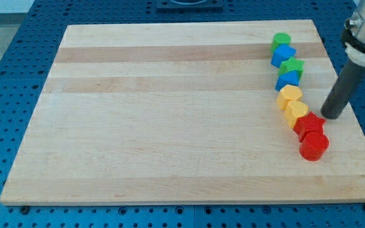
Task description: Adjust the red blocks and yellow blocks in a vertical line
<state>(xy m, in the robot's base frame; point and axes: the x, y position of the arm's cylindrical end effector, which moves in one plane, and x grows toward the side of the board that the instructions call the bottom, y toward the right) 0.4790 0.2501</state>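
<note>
I count eight blocks on the wooden board [170, 114], all in one chain near the view's right edge: two green, two blue, two yellow, two red. The chain's long axis runs from the view's top down toward the bottom, bowing slightly rightward at its lower end. From the top: a green round block [281, 40], a blue block [283, 54], a green star block [291, 66], a blue block [288, 80], then the upper yellow block [289, 96] touching the lower yellow block [296, 111], the red star block [309, 123] and the red round block [313, 145]. My tip [332, 116] rests on the board just right of the red star block, carrying nothing; whether it touches the star I cannot tell.
</note>
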